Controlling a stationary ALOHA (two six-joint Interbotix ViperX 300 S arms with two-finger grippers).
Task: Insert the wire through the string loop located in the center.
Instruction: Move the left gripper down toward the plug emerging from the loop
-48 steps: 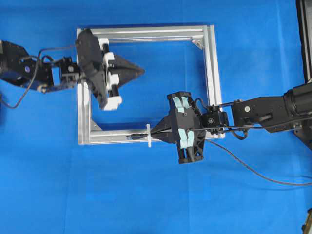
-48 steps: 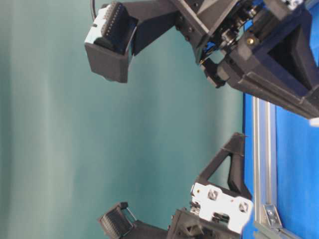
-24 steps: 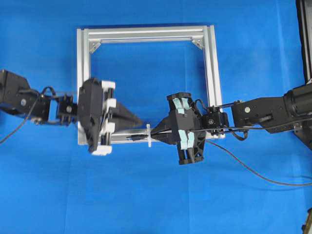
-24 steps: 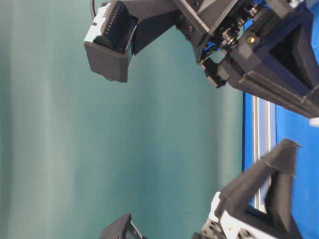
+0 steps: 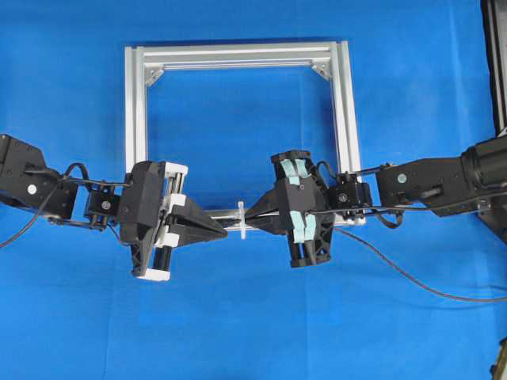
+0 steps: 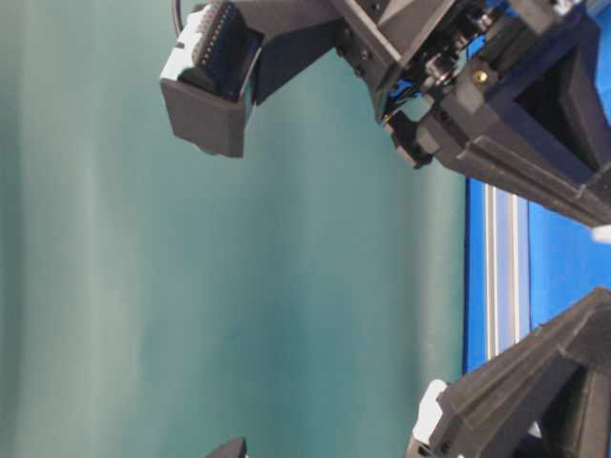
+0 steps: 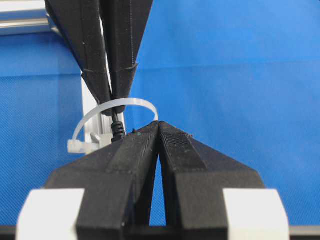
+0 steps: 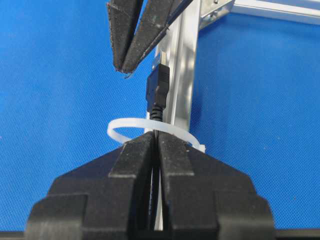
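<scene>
The wire point(image 5: 412, 279) is a thin black cable, and my right gripper point(image 8: 156, 134) is shut on it just behind its plug point(image 8: 157, 85). The cable passes under the white string loop point(image 8: 125, 123), and the plug lies beyond it along the silver frame bar point(image 8: 182, 70). My left gripper point(image 7: 159, 124) is shut with nothing between its fingers. Its tips sit just left of the string loop point(image 7: 131, 102) and the plug's ribbed end point(image 7: 117, 130), facing the right gripper's fingers point(image 7: 107, 50). Overhead, the left gripper point(image 5: 227, 230) and right gripper point(image 5: 249, 215) meet at the string loop point(image 5: 241, 233).
The square aluminium frame point(image 5: 238, 55) lies on a blue cloth, with corner brackets point(image 5: 321, 71) inside it. The wire trails off to the right edge. In the table-level view both arms crowd the frame bar point(image 6: 503, 267). A dark rack point(image 5: 495, 63) stands at the far right.
My left gripper has swung from inside the frame's upper left down to the near bar, its tips now beside the string loop. The right gripper and wire have stayed put.
</scene>
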